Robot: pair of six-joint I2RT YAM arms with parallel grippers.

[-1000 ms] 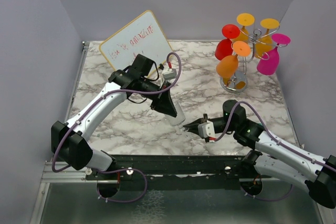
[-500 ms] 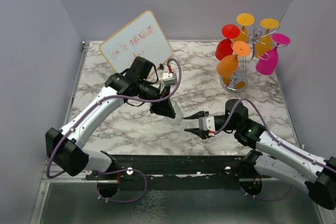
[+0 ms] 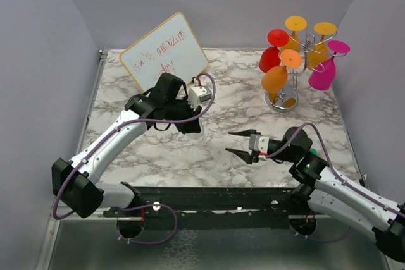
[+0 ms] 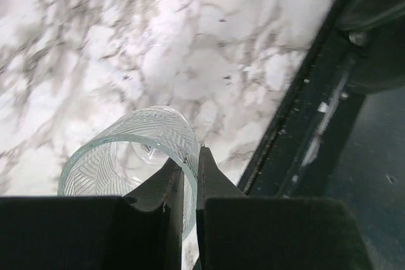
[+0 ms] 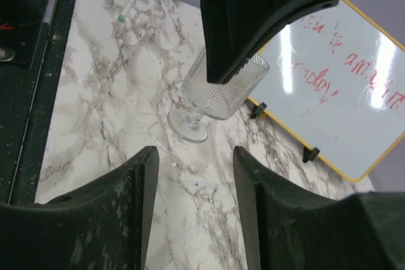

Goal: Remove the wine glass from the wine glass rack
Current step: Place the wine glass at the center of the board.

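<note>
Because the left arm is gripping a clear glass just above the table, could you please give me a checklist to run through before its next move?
1. The left gripper is shut on the rim of the clear glass: ok.
2. The clear glass is upright: not ok, it leans in the right wrist view.
3. Its foot sits flat on the table: cannot tell.
4. The right gripper is open and apart from the clear glass: ok.
5. The wine glass rack is standing, with coloured glasses hanging on it: ok.

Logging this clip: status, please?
Left gripper shut on rim of clear patterned stemmed glass. Right gripper open, apart. Silver wire rack holds coloured glasses. No obstruction seen.
</note>
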